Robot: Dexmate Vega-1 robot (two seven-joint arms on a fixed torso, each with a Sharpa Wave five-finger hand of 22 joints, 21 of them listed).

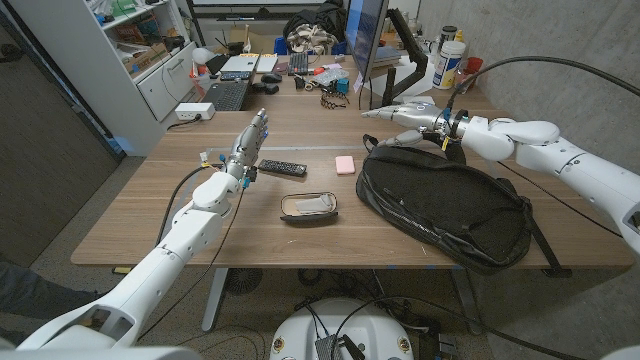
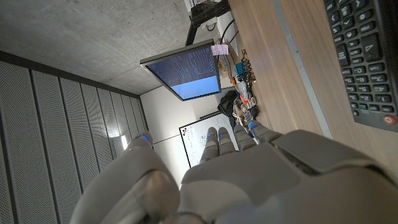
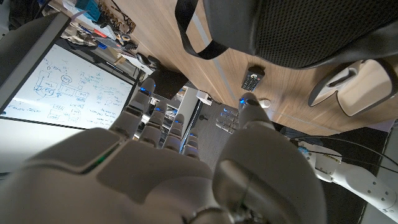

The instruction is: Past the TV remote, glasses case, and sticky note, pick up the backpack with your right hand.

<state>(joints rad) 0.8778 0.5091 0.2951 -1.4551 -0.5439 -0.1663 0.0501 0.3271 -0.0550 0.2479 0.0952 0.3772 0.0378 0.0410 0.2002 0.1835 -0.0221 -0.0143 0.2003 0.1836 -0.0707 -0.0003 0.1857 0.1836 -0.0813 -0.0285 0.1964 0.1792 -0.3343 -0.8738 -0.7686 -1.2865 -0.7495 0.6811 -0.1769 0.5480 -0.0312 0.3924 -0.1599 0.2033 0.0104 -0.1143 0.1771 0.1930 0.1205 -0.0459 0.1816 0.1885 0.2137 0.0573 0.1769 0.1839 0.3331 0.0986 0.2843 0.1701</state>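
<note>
Hovering right hand (image 1: 400,111): it hangs over the far right part of the wooden table (image 1: 150,225), just past the far edge of the backpack (image 1: 445,210), fingers stretched out toward the left and apart, nothing in them. From its own wrist camera the right hand (image 3: 168,168) shows fingers reaching out, spread, with the backpack (image 3: 298,28) beyond them.
Left hand (image 1: 248,145): raised on the left side, fingers pointing up and away, loosely spread, holding nothing. It sits just left of the TV remote (image 1: 282,167). The left wrist camera looks over the hand's back (image 2: 249,180) with the remote (image 2: 367,56) close by.
Backpack: one, black, lying flat on the right half of the table, strap trailing off the near right edge.
TV remote: one, black, left of centre.
Glasses case (image 1: 308,207): one, lying open near the middle, just near of the remote; can't tell what's inside.
Sticky note (image 1: 346,164): one pink pad, between the remote and the backpack.
</note>
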